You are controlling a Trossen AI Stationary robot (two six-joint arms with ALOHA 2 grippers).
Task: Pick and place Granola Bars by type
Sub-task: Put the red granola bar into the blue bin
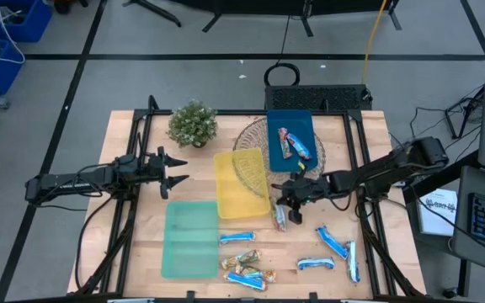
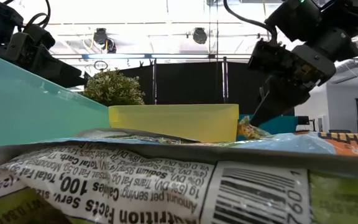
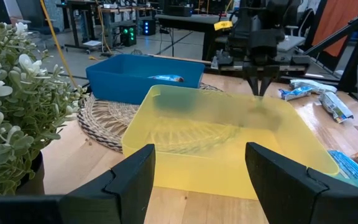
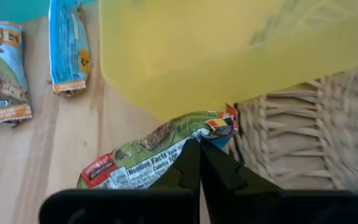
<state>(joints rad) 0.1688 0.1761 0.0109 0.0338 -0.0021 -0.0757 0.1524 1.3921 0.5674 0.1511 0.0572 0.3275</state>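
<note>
My right gripper [image 1: 281, 200] is shut on a granola bar [image 4: 154, 155] with a green and red wrapper, just off the near right corner of the yellow tray [image 1: 241, 181]. That bar also shows in the high view [image 1: 279, 217]. Two bars [image 1: 293, 145] lie in the blue tray [image 1: 278, 126] at the back. Several other bars lie flat on the wood: blue-and-white ones [image 1: 333, 241] at the near right, gold-brown ones [image 1: 247, 257] near the front. My left gripper [image 1: 175, 172] waits open at the table's left, short of the yellow tray [image 3: 229, 143]. My right gripper pinches the bar's long edge [image 4: 188, 144] between its two fingers [image 4: 219, 168], toward the end with the red patch. The fingers slant down from the table's right side and lie across the bar. The bar stretches away below them; whether its far end rests on the wood, I cannot tell.
A green tray [image 1: 190, 238] lies at the near left. The blue tray sits on a round wicker mat [image 1: 255, 139]. A potted plant [image 1: 193, 123] stands at the back left. One bar wrapper [image 2: 166, 180] lies right against the low camera.
</note>
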